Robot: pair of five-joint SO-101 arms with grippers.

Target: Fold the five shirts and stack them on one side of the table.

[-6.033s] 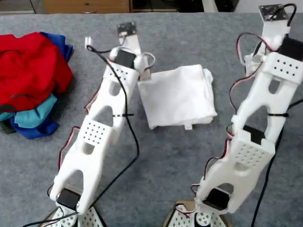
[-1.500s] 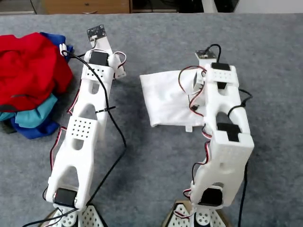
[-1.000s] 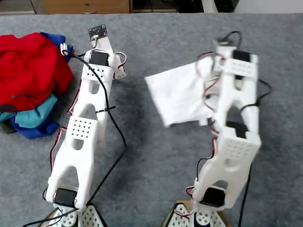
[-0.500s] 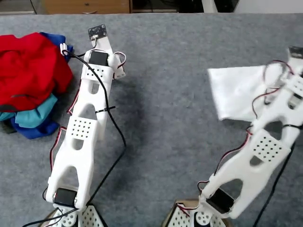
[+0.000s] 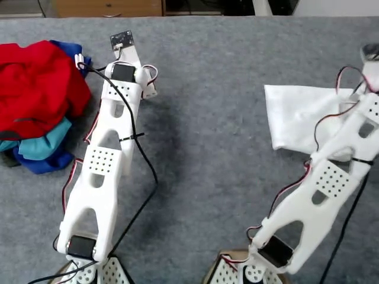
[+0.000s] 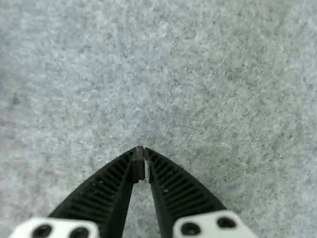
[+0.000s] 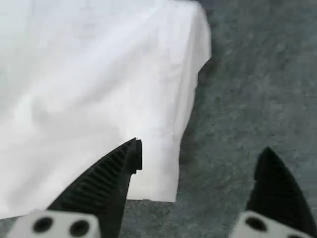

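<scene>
The folded white shirt (image 5: pixel 294 115) lies flat at the right edge of the table (image 5: pixel 225 59). My right gripper (image 7: pixel 200 151) hangs over it with fingers spread wide, one above the cloth, one past its border. My left gripper (image 6: pixel 140 157) is pressed together over bare table, near the heap of red, blue and teal shirts (image 5: pixel 38 89) at the left edge.

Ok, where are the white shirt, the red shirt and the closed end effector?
white shirt (image 5: pixel 293 118): high view, middle of the cloth.
red shirt (image 5: pixel 35 83): high view, top of the heap.
left end effector (image 6: pixel 140 163): left wrist view, where its tips meet.
</scene>
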